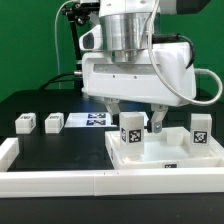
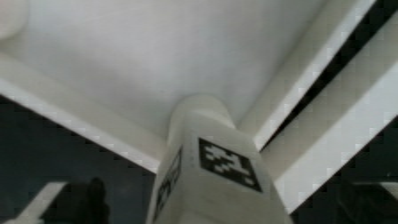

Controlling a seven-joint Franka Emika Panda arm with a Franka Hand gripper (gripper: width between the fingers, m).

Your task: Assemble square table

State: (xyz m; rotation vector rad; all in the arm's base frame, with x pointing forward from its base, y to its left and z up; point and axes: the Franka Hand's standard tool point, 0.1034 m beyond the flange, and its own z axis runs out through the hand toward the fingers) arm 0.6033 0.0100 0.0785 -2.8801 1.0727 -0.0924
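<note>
The white, raised-rim square tabletop point(image 1: 125, 158) lies flat at the exterior view's right, a tagged leg block point(image 1: 131, 131) and a second leg block point(image 1: 200, 129) upright on it, while two loose leg blocks point(image 1: 25, 122) sit close together on the left.

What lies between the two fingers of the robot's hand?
A small white plastic leg block with a black-and-white tag stands upright on the large white square tabletop, inside the open hand. Both views show it.
</note>
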